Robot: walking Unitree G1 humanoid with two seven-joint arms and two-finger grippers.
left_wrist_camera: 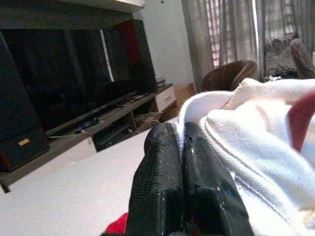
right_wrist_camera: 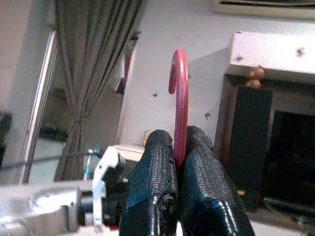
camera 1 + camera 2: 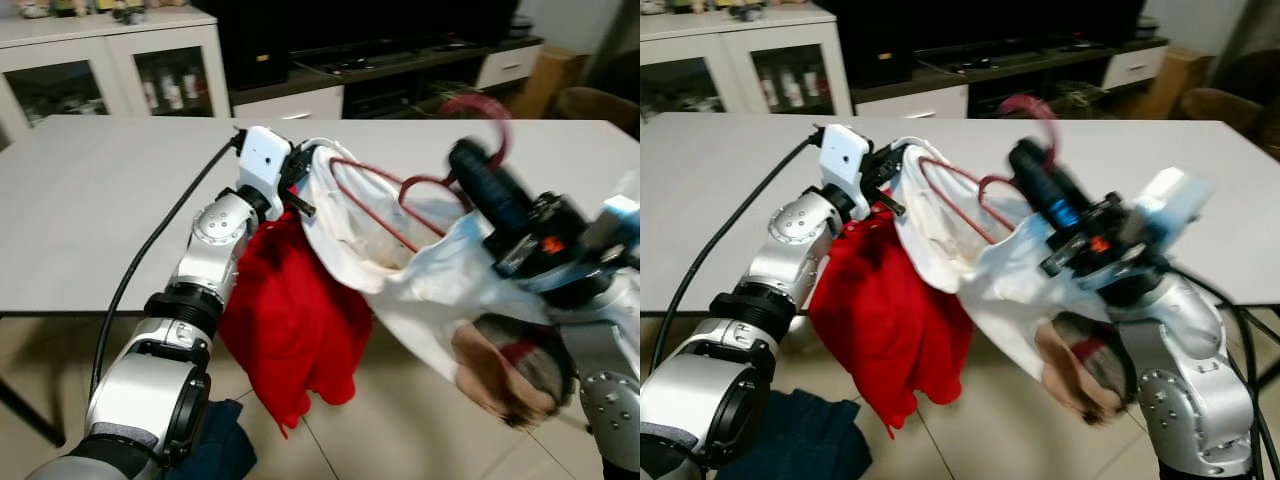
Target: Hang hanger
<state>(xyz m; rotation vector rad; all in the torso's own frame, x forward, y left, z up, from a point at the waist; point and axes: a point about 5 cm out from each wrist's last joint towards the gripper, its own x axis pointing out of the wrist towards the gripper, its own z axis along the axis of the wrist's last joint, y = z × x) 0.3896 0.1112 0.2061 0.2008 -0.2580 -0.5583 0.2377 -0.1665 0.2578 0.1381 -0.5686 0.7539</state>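
Note:
A dark red wire hanger (image 3: 385, 190) sits inside the neck of a white shirt (image 3: 430, 290). Its hook (image 2: 178, 78) rises between the fingers of my right gripper (image 2: 180, 142), which is shut on the hanger's neck. My left gripper (image 1: 182, 147) is shut on the white shirt's collar (image 1: 236, 123) at the left side of the neck opening. The shirt hangs between both arms over the front edge of the table (image 3: 90, 210). A red garment (image 3: 290, 320) droops below my left wrist.
A white cabinet with glass doors (image 3: 110, 60) and a dark TV stand (image 3: 400, 60) stand behind the table. A dark blue cloth (image 3: 810, 440) lies on the tiled floor by my left arm. Brown chairs (image 3: 1215, 100) sit at the far right.

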